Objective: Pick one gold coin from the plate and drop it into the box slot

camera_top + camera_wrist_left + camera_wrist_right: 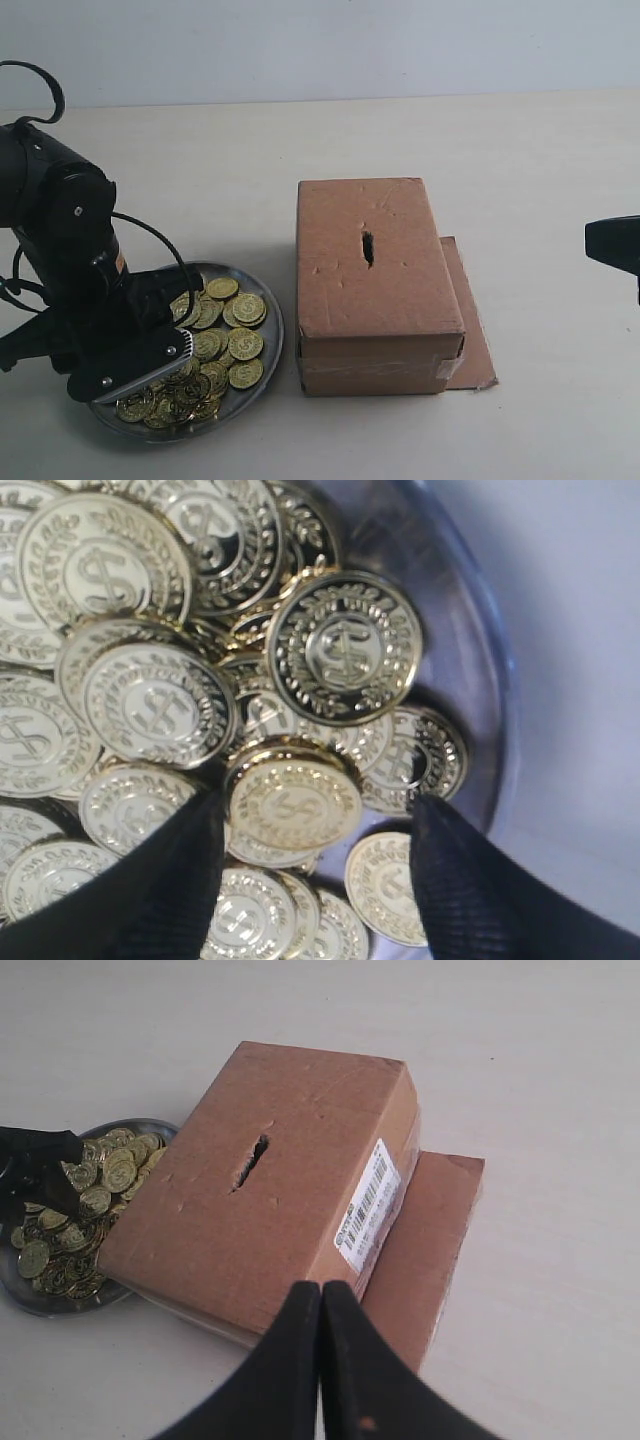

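The silver-grey plate point(272, 338) at the front left holds a heap of gold coins point(243, 343). My left gripper point(178, 352) is down among them, open. In the left wrist view its black fingers point(150, 890) stand on either side of one raised gold coin point(295, 805), with a gap left on one side; plate rim point(480, 700). The brown box point(400, 290) stands to the right of the plate, its dark slot point(368, 247) in the top face. My right gripper point(322, 1292) is shut and empty, hovering on the box's right, away from the slot point(250, 1162).
A flat cardboard flap point(472, 335) sticks out from the box's right side. A white barcode label point(368, 1205) is on the box's side wall. The black left arm point(60, 230) rises over the plate's left. Pale tabletop surrounds everything.
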Robot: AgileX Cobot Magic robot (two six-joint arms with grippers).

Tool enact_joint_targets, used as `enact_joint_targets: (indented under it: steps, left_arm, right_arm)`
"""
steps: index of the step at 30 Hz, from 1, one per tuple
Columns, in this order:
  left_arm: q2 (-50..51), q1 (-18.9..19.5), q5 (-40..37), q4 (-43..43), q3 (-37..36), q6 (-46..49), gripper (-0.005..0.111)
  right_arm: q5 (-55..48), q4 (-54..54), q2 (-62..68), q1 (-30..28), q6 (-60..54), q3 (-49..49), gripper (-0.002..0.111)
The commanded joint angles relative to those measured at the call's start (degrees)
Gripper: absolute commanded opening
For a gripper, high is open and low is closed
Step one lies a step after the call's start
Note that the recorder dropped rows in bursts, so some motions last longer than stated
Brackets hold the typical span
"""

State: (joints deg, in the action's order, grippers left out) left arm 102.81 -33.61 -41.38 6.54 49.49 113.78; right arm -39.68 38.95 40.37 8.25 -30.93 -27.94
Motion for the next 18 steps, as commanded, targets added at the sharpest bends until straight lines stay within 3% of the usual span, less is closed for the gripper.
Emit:
enact_joint_targets:
  steps: [1, 3, 10, 14, 18]
  left_arm:
    - [-0.1, -0.2, 0.3, 0.3, 0.0, -0.3, 0.047]
    - [-0.1, -0.2, 0.4, 0.3, 0.0, -0.3, 0.042]
    - [-0.1, -0.2, 0.4, 0.3, 0.0, -0.3, 0.043]
    - [-0.1, -0.2, 0.4, 0.2, 0.0, -0.3, 0.055]
    - [-0.1, -0.2, 0.4, 0.2, 0.0, -0.3, 0.053]
  right_arm:
    - [0.0, 0.1, 0.1, 0.1, -0.4, -0.4, 0.000]
    - [0.0, 0.1, 0.1, 0.1, -0.4, -0.4, 0.000]
    - [0.0, 0.1, 0.1, 0.1, -0.4, -0.4, 0.000]
    - [0.0, 0.1, 0.1, 0.1, -0.4, -0.4, 0.000]
    - [0.0, 0.1, 0.1, 0.1, -0.4, -0.4, 0.000]
